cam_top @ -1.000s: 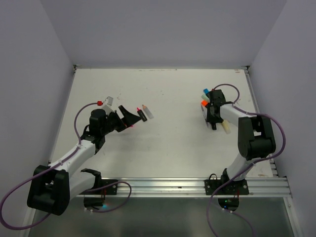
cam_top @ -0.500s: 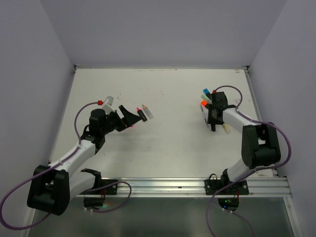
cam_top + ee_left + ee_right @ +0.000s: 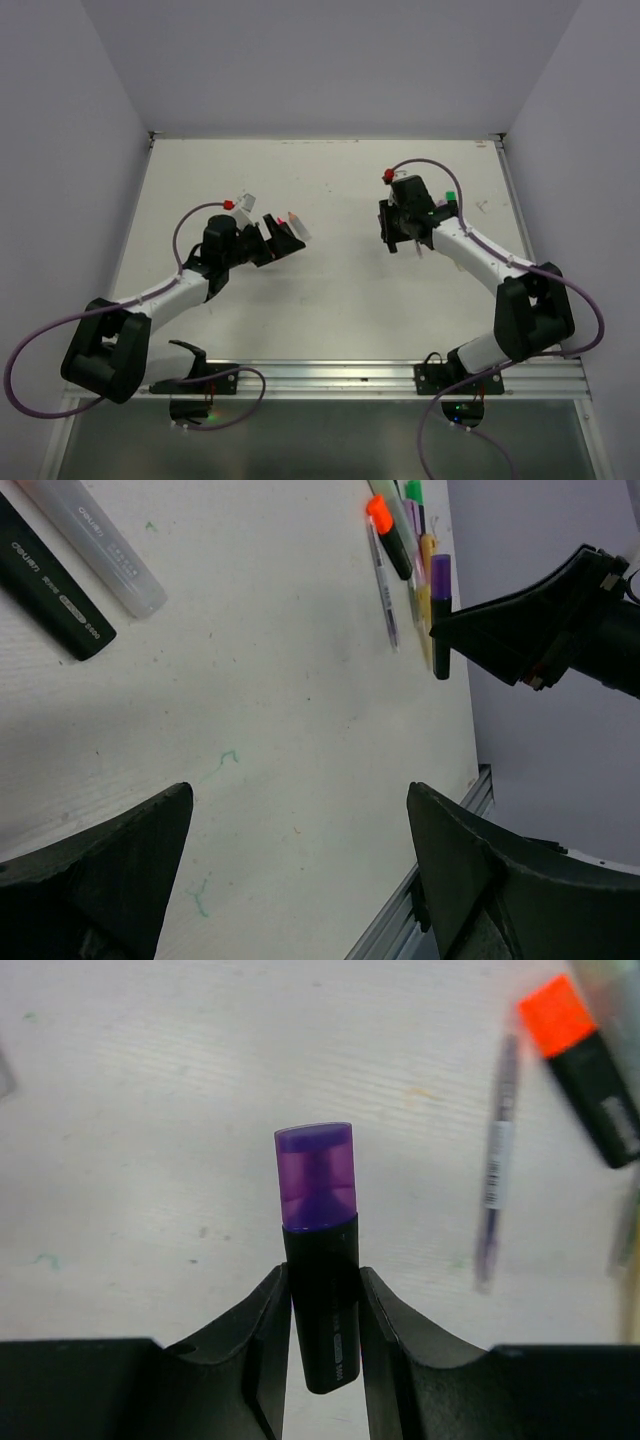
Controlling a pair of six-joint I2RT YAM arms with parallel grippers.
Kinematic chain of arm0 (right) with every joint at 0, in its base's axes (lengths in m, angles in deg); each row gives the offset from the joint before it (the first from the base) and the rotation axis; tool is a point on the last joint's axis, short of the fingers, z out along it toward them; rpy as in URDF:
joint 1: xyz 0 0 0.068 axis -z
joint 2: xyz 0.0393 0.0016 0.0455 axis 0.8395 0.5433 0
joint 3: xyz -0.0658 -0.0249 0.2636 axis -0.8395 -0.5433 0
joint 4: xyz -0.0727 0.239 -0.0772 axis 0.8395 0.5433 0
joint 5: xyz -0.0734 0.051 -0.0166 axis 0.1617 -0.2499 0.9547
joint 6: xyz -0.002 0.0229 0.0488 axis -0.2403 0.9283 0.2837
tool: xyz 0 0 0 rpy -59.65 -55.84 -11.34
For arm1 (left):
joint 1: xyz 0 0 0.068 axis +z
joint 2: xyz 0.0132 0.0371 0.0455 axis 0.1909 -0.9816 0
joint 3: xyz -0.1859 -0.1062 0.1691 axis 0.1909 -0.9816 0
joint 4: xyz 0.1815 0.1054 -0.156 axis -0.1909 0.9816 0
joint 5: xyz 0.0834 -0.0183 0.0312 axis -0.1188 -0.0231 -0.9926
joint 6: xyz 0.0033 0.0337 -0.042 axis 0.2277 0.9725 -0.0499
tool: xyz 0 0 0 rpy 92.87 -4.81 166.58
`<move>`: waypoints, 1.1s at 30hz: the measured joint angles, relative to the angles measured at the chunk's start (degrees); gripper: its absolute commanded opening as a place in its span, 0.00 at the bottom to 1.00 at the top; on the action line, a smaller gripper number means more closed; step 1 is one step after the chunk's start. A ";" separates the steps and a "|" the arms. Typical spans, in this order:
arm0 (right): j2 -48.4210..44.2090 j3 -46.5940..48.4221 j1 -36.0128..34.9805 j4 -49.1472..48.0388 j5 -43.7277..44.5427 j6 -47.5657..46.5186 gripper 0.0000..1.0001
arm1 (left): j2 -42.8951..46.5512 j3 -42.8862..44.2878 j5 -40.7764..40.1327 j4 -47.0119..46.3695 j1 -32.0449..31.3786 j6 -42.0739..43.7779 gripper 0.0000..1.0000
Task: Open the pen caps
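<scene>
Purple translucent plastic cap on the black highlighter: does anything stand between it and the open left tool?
Nothing visible does. The purple translucent plastic cap sticks out free beyond the right tool, which clamps only the black highlighter body. From the open left tool to the cap there is just open space above the white table.

right arm (image 3: pixel 470 250): swung inward toward the middle, carrying off a marker (image 3: pixel 320 1260) with purple cap (image 3: pixel 315 1175) | left arm (image 3: pixel 165 292): stretched slightly forward
</scene>
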 measured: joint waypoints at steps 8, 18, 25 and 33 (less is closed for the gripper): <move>6.56 -0.63 -4.20 -2.08 -6.86 1.44 0.00 | -0.57 0.13 -1.33 -0.42 -0.83 0.02 0.90; 8.15 -1.84 -12.07 -5.03 -10.80 1.90 0.00 | -5.57 2.86 -2.97 -0.02 -2.56 -0.35 0.79; 8.26 0.63 -17.94 -5.66 -10.27 2.93 0.00 | -11.32 8.48 -5.11 1.27 -5.49 -1.79 0.79; 9.01 4.81 -21.84 -6.62 -8.92 4.04 0.00 | -14.05 9.81 -6.05 0.90 -6.14 -3.96 0.74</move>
